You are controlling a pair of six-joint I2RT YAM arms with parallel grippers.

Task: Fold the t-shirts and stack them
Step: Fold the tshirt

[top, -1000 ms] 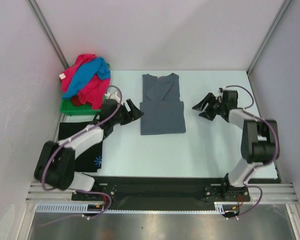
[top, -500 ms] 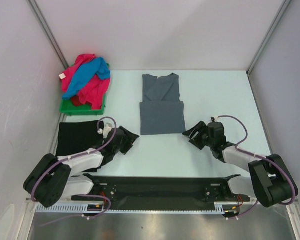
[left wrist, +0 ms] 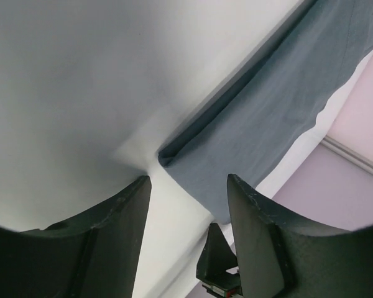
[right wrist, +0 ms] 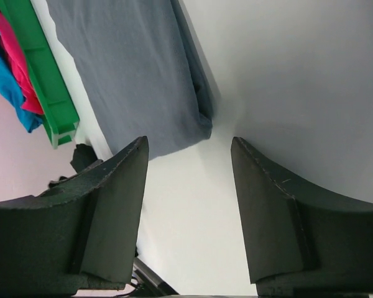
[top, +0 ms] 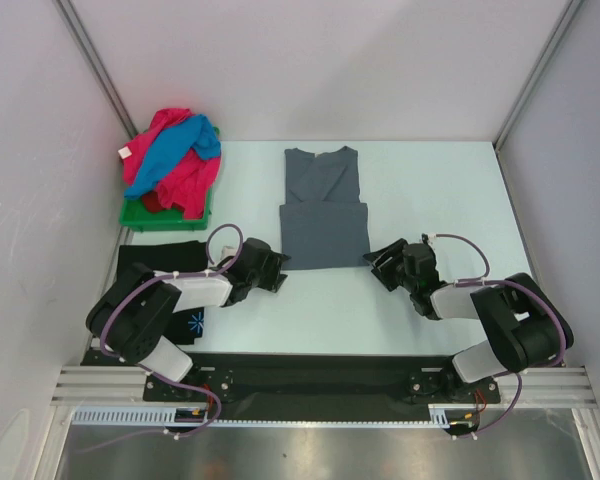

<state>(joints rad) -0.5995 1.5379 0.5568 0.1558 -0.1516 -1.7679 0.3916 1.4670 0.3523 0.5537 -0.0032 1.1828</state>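
Markings: the black t-shirt (top: pixel 155 265) under my left arm is showing a small blue-white print (top: pixel 195 322), too small to read, and a white tag (top: pixel 125 152) is sticking out of the pink and blue t-shirts (top: pixel 170 160) heaped on the green tray (top: pixel 140 215). The slate-grey t-shirt (top: pixel 324 215) is lying folded mid-table. My left gripper (left wrist: pixel 188 181) and right gripper (right wrist: pixel 189 143), at its mid-sides a second ago, are now facing its near corners, fingers released, cloth unpinched.

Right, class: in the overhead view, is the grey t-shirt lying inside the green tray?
No, the grey t-shirt lies on the table, apart from the green tray.
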